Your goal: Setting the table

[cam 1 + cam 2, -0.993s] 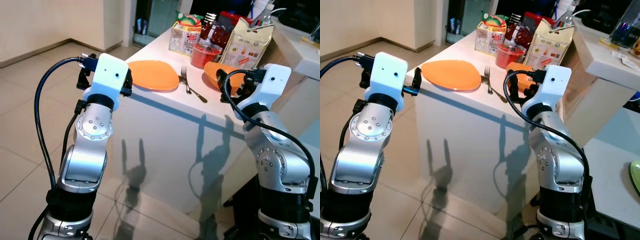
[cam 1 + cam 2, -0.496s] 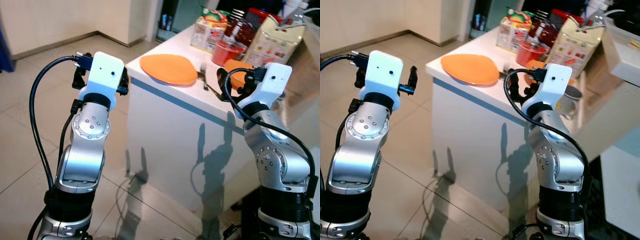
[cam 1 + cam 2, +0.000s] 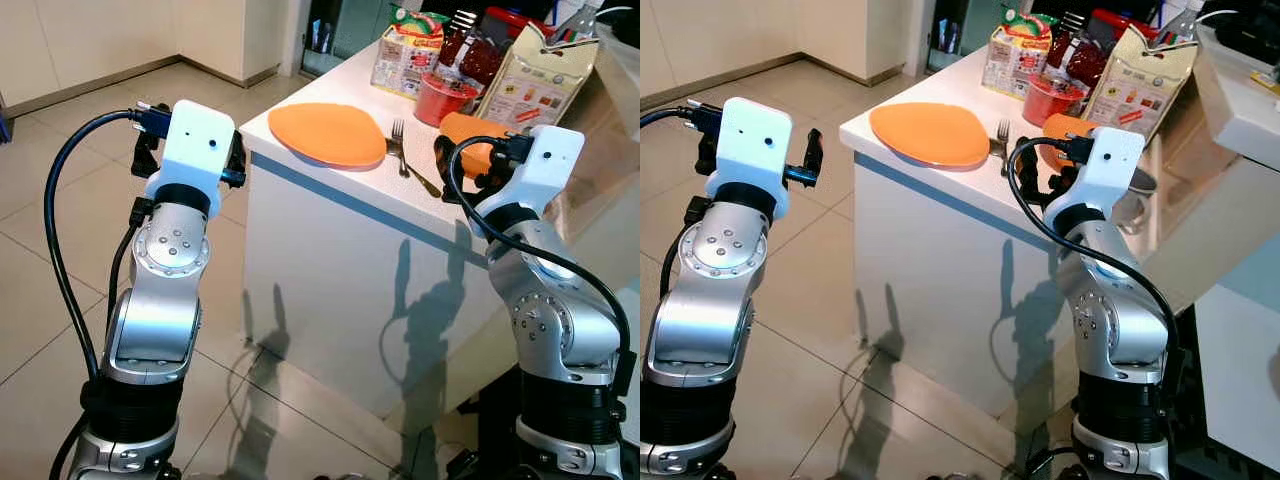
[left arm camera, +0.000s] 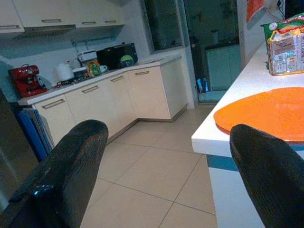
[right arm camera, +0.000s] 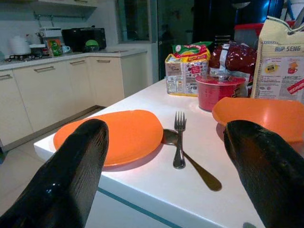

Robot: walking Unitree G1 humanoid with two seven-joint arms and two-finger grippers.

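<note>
Right gripper (image 5: 166, 156) spread wide, empty, level with white table (image 3: 330, 215) edge, facing fork (image 5: 179, 140) (orange plate (image 5: 118, 135) beside). Left gripper (image 4: 166, 156) likewise spread, off table corner.

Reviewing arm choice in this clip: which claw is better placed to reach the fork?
Probably the right claw: open, it faces the fork over the table. The left claw sits off the table's corner, beside the orange plate.
</note>
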